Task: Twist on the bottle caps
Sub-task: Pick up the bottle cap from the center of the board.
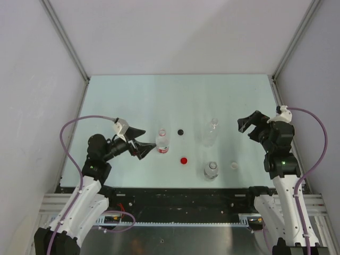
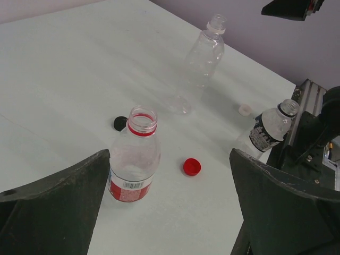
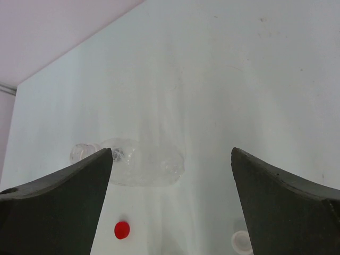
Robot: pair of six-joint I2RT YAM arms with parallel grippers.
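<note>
From above, three open bottles (image 1: 211,133) stand on the tabletop (image 1: 133,95), the labelled bottle (image 1: 163,142) just beside the spread left pincer (image 1: 149,141), with black cap (image 1: 181,132), red cap (image 1: 184,160) and whitish cap (image 1: 234,166) loose among them; the right pincer (image 1: 243,130), far right, is spread too. The left wrist view puts that bottle lower centre; a hard squeeze could topple it. In the right wrist view the flat whitish cap, at the bottom edge, may skid when pinched.

The bottles (image 2: 202,58) look like clear, glossy plastic. The red cap (image 2: 192,167) is smooth plastic; the pale table (image 2: 69,79) is smooth, matt.
</note>
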